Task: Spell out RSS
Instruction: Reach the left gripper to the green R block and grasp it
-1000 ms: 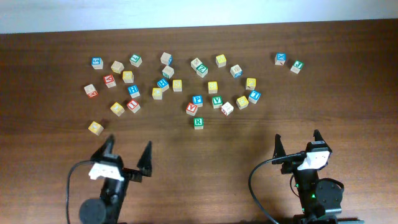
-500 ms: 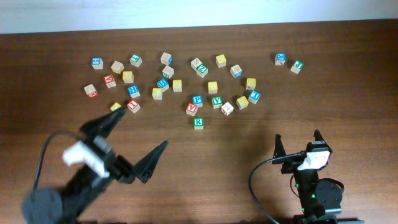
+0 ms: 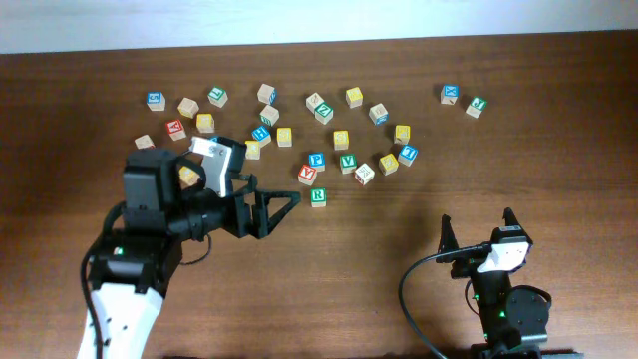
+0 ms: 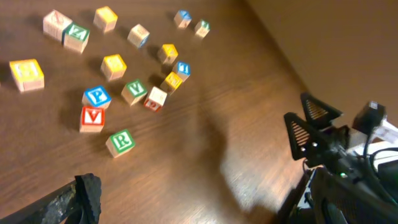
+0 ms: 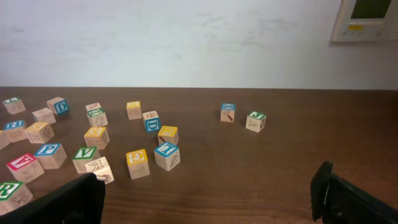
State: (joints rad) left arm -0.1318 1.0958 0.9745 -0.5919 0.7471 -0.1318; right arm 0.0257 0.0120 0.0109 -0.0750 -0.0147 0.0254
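Observation:
A green R block [image 3: 318, 196] lies on the wooden table [image 3: 379, 239], just in front of the scattered letter blocks [image 3: 341, 139]. It also shows in the left wrist view [image 4: 120, 142] and at the left edge of the right wrist view [image 5: 11, 193]. My left gripper [image 3: 280, 213] is open and empty, reaching over the table just left of the R block and apart from it. Both of its fingers [image 4: 86, 191] show in the left wrist view. My right gripper [image 3: 477, 227] is open and empty near the front edge. I cannot pick out any S blocks.
Several letter blocks spread across the far half of the table, from a blue one [image 3: 155, 100] at the left to a blue and green pair [image 3: 463, 99] at the right. The left arm's body [image 3: 150, 214] covers some left blocks. The right arm [image 4: 336, 149] stands at the front right.
The left arm has swung up from the front edge toward the blocks, and its open gripper now points at the R block. The right arm has not moved.

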